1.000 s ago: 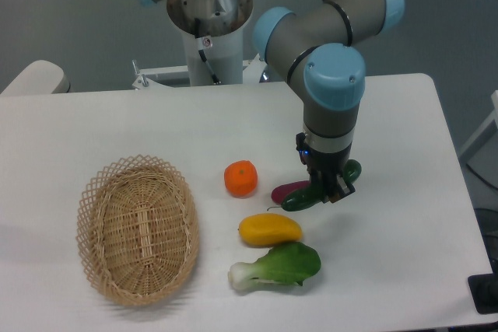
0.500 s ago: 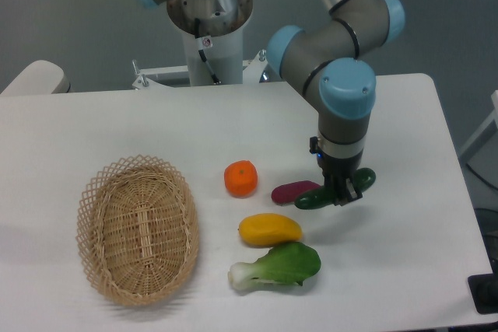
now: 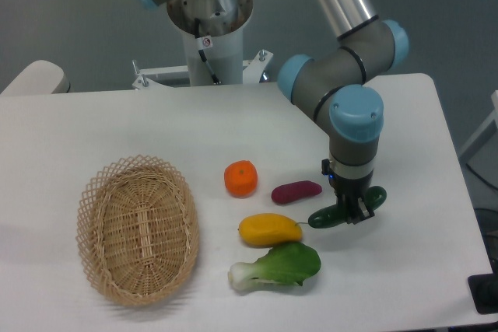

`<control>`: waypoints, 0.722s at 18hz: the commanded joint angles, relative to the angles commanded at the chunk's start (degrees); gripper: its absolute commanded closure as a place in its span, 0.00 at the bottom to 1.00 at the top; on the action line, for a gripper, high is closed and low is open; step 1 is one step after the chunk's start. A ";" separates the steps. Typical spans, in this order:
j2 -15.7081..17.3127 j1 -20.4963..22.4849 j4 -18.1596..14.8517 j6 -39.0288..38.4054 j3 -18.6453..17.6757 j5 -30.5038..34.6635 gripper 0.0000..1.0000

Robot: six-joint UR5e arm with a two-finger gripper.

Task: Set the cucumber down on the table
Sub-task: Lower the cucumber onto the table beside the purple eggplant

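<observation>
1. The surface (image 3: 405, 277) is the target, and its right front part, under and beside the arm, is bare. The best finish, as I judge it, is to lower straight down there until the cucumber rests flat along its length, and only then to part the jaws, so that it does not drop and roll.

2. The tool (image 3: 350, 209) points down from the wrist and is clamped on the cucumber (image 3: 345, 209) near its middle. The dark green piece sticks out on both sides, lying close to level. Whether it touches the surface or hangs just above it cannot be told from this view.

3. The woven basket (image 3: 138, 227) sits far to the left, well apart, and plays no part in this step.

4. The bok choy (image 3: 278, 265) lies in front and to the left of the cucumber, near but apart.

5. The yellow fruit (image 3: 269, 228) is the closest neighbour: the cucumber's left tip ends just beside it. Placing a little to the right would avoid nudging it.

6. The purple vegetable (image 3: 296, 191) lies just behind the left tip, apart from it.

7. The orange fruit (image 3: 241, 178) is farther left, out of the way.
</observation>
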 joint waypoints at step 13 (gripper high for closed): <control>-2.20 -0.09 -0.08 -0.62 -1.23 0.18 0.66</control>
